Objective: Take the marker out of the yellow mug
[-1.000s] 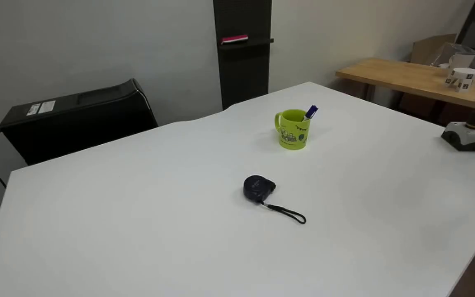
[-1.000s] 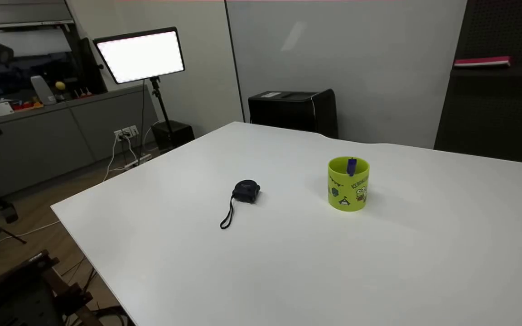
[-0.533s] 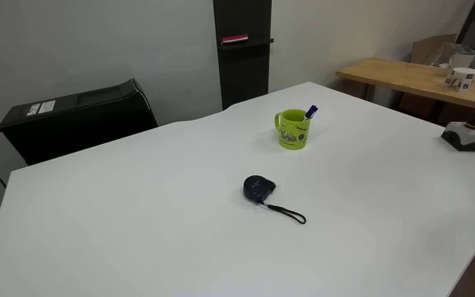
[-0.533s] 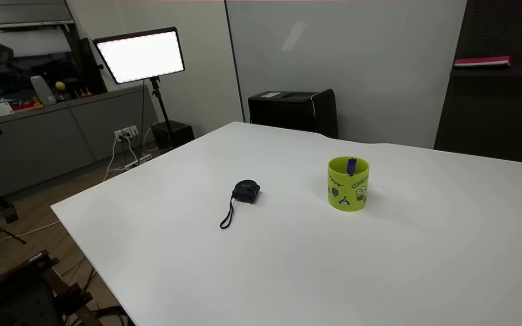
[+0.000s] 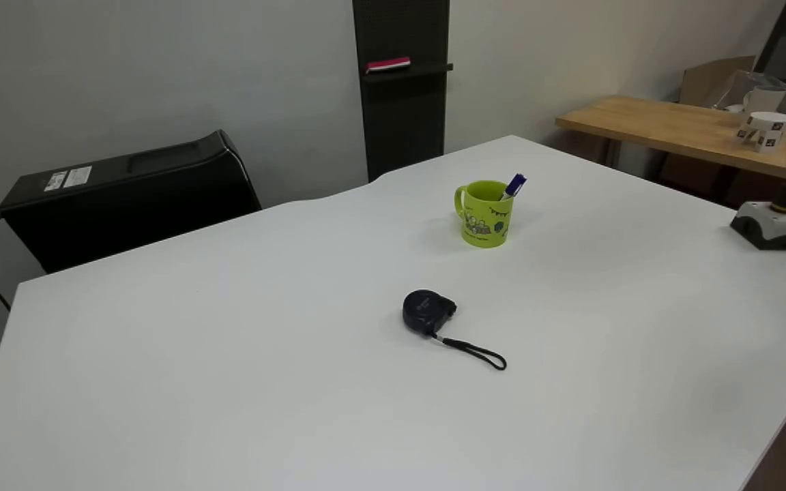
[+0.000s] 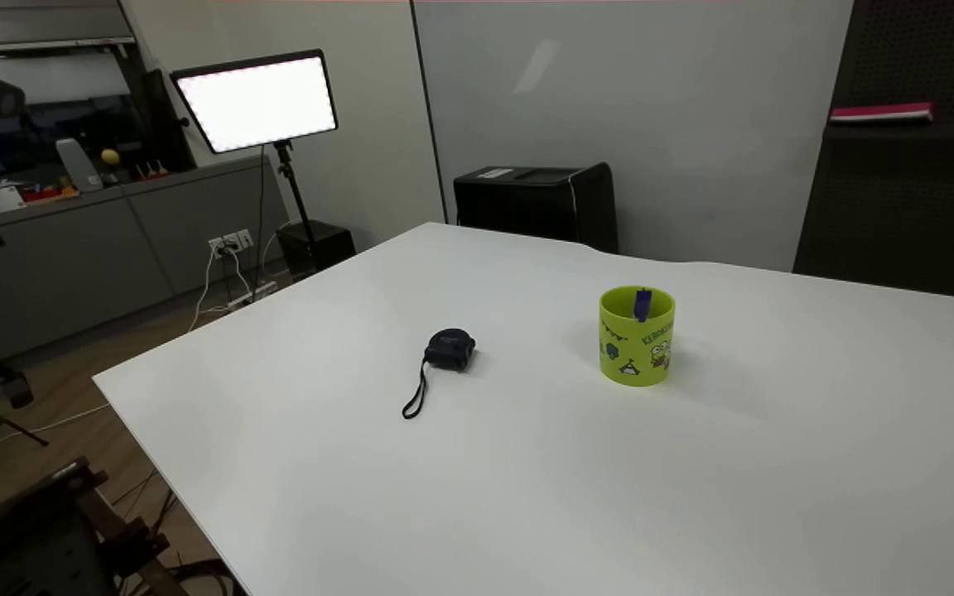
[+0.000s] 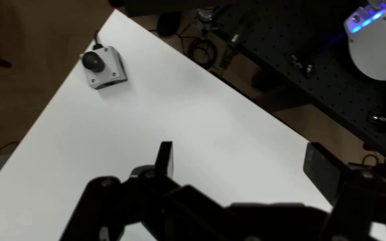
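Observation:
The yellow-green mug (image 5: 486, 217) stands upright on the white table, with its handle on the left in an exterior view. The mug also shows in an exterior view (image 6: 637, 348), where its handle is hidden. The marker leans inside the mug, its dark blue cap (image 5: 516, 185) sticking out over the rim; the cap also shows in an exterior view (image 6: 643, 304). The marker's lower body is hidden in the mug. My gripper (image 7: 238, 150) shows only in the wrist view, its fingers wide apart with nothing between them, over the table. Mug and marker are out of the wrist view.
A dark tape measure (image 5: 426, 311) with a cord loop lies on the white table (image 5: 229, 354) near the mug. A grey box with a black button (image 7: 102, 67) stands at a table corner. A black case (image 5: 134, 198) stands behind the table edge.

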Robot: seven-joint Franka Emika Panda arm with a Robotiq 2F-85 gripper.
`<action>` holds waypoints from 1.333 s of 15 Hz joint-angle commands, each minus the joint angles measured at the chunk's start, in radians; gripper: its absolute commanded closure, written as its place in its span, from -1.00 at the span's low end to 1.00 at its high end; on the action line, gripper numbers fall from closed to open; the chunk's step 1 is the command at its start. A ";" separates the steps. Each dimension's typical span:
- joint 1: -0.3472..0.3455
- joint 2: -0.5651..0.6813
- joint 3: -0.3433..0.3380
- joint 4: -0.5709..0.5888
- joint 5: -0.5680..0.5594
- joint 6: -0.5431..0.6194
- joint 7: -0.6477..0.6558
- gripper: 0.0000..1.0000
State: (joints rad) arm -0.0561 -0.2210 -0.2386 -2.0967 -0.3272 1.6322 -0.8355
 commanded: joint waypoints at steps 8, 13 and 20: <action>-0.040 0.035 0.025 0.020 -0.102 0.084 -0.027 -1.00; -0.040 0.035 0.025 0.020 -0.103 0.084 -0.029 -1.00; -0.054 0.073 0.017 -0.026 -0.118 0.245 -0.029 -1.00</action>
State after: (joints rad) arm -0.0888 -0.1736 -0.2287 -2.1054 -0.4331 1.7923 -0.8630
